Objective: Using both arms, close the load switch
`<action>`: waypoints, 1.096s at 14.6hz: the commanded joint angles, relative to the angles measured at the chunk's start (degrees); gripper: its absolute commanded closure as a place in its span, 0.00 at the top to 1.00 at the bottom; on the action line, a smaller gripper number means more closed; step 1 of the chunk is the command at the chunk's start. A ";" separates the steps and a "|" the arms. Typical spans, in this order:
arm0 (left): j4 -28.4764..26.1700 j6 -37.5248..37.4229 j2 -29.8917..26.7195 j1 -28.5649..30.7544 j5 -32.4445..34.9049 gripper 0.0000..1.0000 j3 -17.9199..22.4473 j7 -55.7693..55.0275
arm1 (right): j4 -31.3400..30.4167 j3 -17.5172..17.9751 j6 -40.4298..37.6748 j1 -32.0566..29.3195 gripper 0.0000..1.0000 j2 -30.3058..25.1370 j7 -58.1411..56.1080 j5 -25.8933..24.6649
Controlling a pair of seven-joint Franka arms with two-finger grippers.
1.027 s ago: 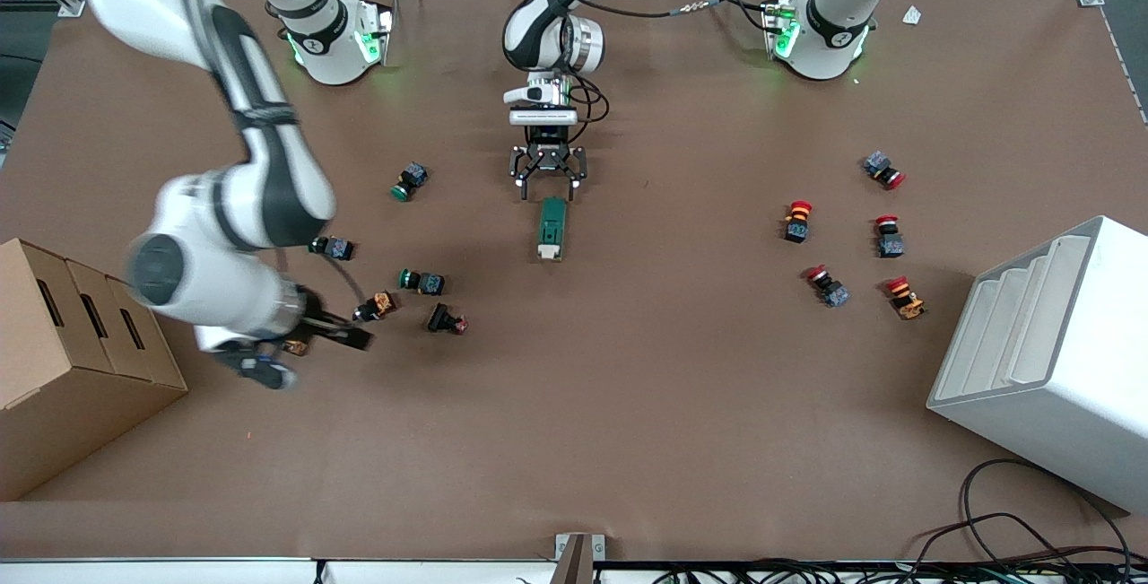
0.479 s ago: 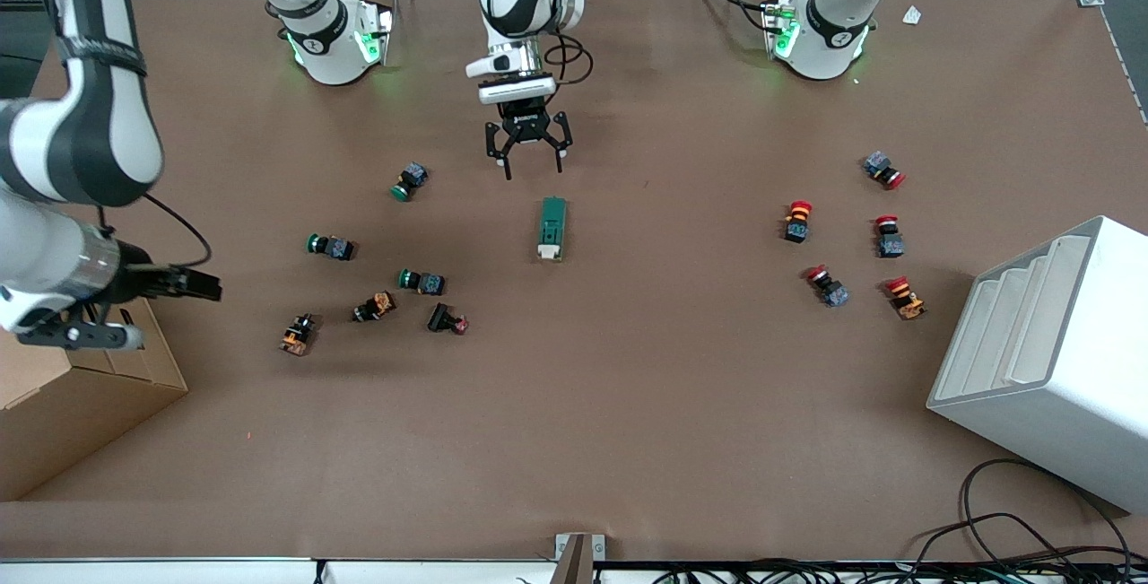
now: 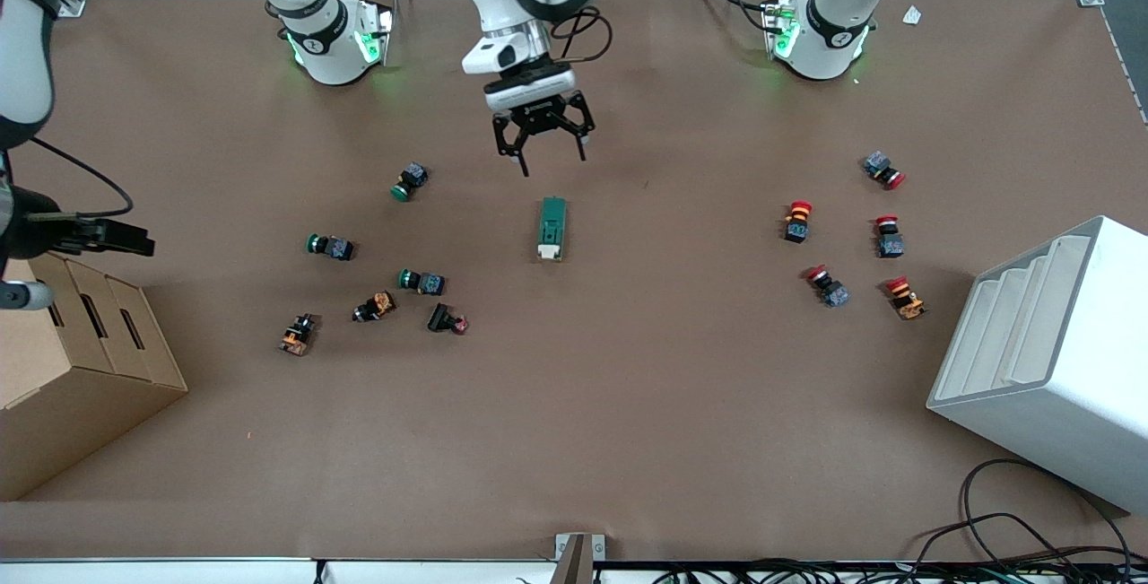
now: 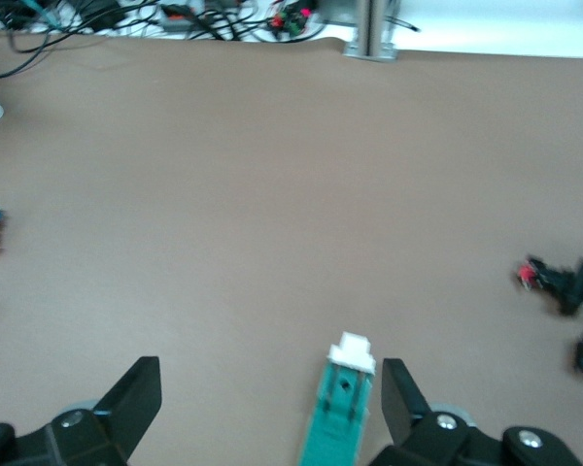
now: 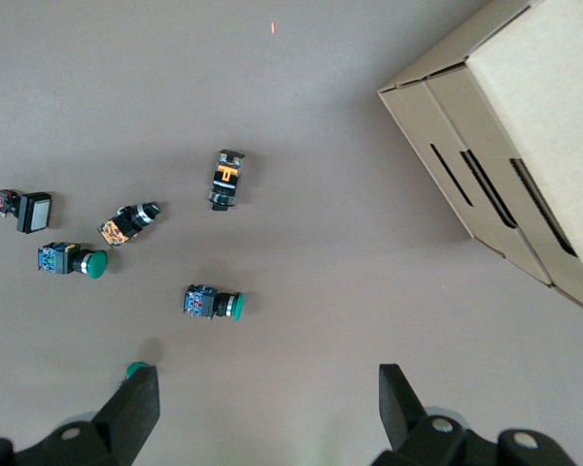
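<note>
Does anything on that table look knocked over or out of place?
Nothing looks damaged or spilled. The push buttons lie scattered on their sides at odd angles, while the load switch lies alone mid-table. Both grippers, left and right, are open and holding nothing.

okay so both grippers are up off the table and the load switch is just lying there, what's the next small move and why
Probably swing the left gripper away from the load switch, toward the red-capped buttons. It hangs open just short of the switch's dark-green end, and nothing holds the switch. The right gripper, also open, is over the cardboard box, much farther off.

No legible txt, labels, brands or nos. anywhere; marks on arms too small to read.
</note>
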 commanded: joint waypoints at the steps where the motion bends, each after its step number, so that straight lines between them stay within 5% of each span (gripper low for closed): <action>1: -0.62 -0.37 -5.33 6.24 -7.69 1.00 -0.23 8.55 | 1.52 1.41 -1.27 -1.27 1.00 0.52 -0.82 -1.06; 8: 10.97 -13.01 -8.41 24.16 -20.26 1.00 -0.14 37.89 | 3.19 1.32 -3.73 -1.18 1.00 0.43 -0.47 -0.53; 16: 11.94 -14.52 -14.04 41.58 -29.86 1.00 -0.05 57.95 | 1.35 1.41 -3.56 -1.36 1.00 -3.16 -0.12 -0.62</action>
